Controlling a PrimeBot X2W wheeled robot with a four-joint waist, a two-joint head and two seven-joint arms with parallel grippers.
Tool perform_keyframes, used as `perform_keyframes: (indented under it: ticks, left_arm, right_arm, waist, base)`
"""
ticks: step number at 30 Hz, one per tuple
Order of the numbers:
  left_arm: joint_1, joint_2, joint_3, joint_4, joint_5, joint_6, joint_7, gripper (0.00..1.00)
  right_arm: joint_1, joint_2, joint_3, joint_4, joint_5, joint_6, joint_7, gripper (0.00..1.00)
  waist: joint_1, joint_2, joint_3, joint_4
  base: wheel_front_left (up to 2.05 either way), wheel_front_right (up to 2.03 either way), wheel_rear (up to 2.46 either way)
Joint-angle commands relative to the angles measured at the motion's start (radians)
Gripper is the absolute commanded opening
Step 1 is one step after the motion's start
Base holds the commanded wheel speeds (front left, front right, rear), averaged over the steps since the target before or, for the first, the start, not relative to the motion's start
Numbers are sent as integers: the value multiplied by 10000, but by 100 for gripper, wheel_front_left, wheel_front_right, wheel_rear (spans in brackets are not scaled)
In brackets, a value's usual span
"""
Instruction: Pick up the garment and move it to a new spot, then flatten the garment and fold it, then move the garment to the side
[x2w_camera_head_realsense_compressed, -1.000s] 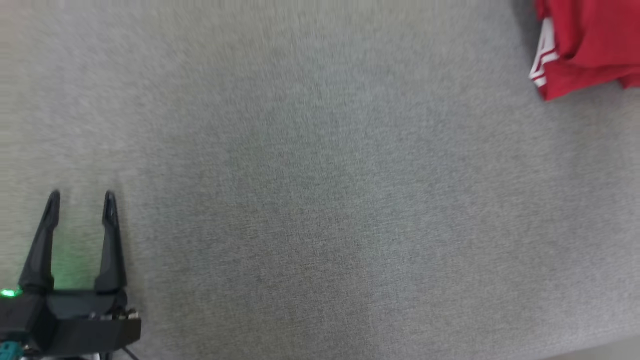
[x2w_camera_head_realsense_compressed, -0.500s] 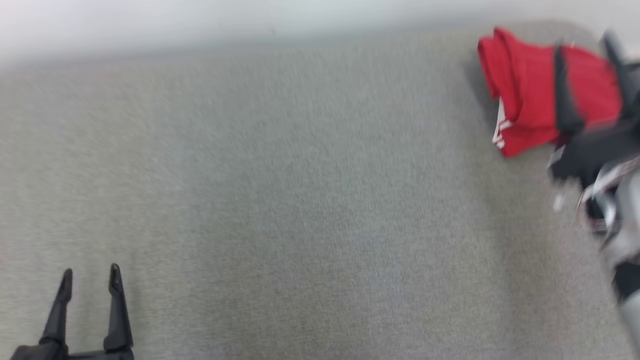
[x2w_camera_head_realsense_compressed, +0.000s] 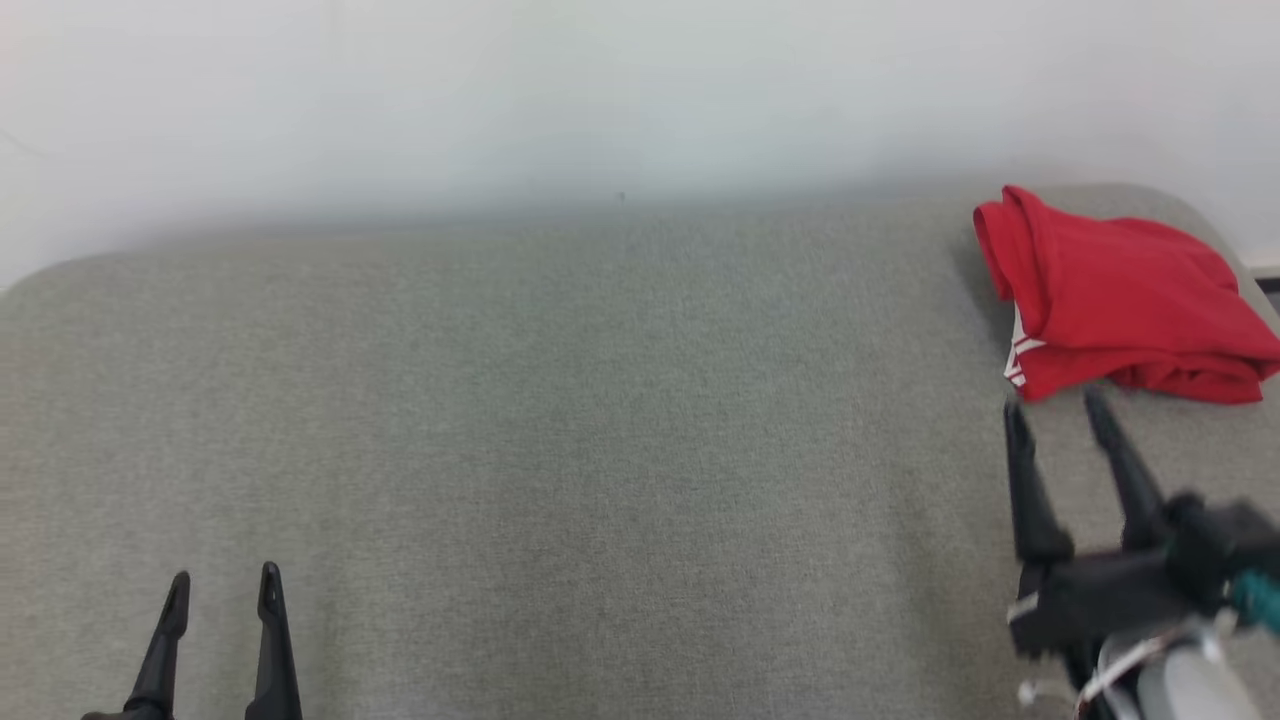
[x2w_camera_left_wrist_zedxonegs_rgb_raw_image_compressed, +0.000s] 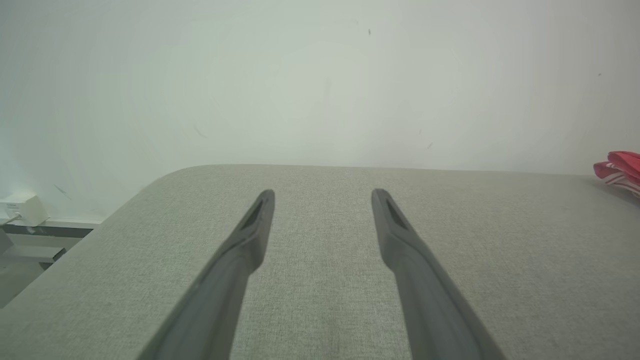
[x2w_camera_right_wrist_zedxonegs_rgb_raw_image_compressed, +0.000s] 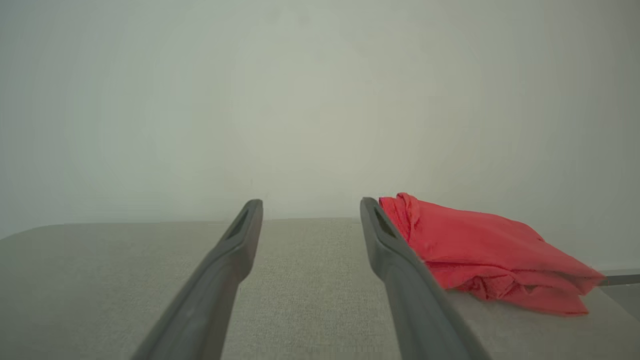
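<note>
A: Where does the garment (x2w_camera_head_realsense_compressed: 1120, 295) lie from the right gripper (x2w_camera_head_realsense_compressed: 1055, 402)?

B: Just beyond its fingertips and a little to its right. It is a red bundle, bunched and loosely folded, with white stripes on the edge nearest the gripper's left finger. It rests on the grey fabric table (x2w_camera_head_realsense_compressed: 600, 400), close to the pale wall (x2w_camera_head_realsense_compressed: 600, 90) behind it.

A: Do the fingers touch it?

B: I cannot tell. In the head view the tips end right at the bundle's near edge. In the right wrist view the right-hand finger crosses in front of the cloth, so any gap there is hidden.

A: And how do the fingers stand?

B: Spread wide, with bare grey fabric between them. Nothing is held. The cloth sits outside the gap, off the right-hand finger, not between the two.

A: What about the left gripper (x2w_camera_head_realsense_compressed: 225, 573)?

B: Its fingers are parted as well, with nothing in them, pointing out over bare table toward the wall. The garment is well apart from it, far off to its right and further forward. In the left wrist view only a red and white striped corner of it peeps in at the right edge.

A: Is anything lying between the two grippers?

B: Just the grey surface. The bundle is off by the table's rounded far corner on the right gripper's side.
</note>
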Motion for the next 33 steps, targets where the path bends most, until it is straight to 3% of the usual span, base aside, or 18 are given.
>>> perform_keyframes:
  ticks: [1, 12, 20, 21, 25, 33]
  left_arm:
    - [162, -39, -6, 57, 73, -28, -28, 100]
    - [503, -132, 92, 483, 39, -60, -29, 100]
    - [663, -107, 29, 793, 228, -28, -29, 100]
    - [522, -112, 25, 792, 128, -44, 0, 0]
    - [549, -186, 4, 1020, 125, -30, 33, 0]
    - [206, -279, 128, 1196, -1604, -101, 559, 0]
  right_arm:
    - [515, 187, -101, -210, -65, -2, 32, 100]
    - [2937, 1044, -254, -1059, -364, -2, -60, 100]
    - [3239, 1179, -208, -1042, -425, -2, -16, 100]
    - [3136, 1162, -205, -1039, -372, 0, -29, 0]
    - [3198, 1181, -180, -829, -336, -2, -29, 0]
    - [2953, 1181, -286, -713, 1451, -2, 323, 0]
  waist:
    - [2, 2, -291, 197]
    - [2, 2, -760, 357]
    - [2, 2, -892, 404]
    - [2, 2, -887, 398]
    - [2, 2, -896, 407]
    - [2, 2, -878, 423]
  base:
    - [0, 0, 0]
    - [0, 0, 0]
    - [0, 0, 0]
    - [0, 0, 0]
    - [0, 0, 0]
    - [0, 0, 0]
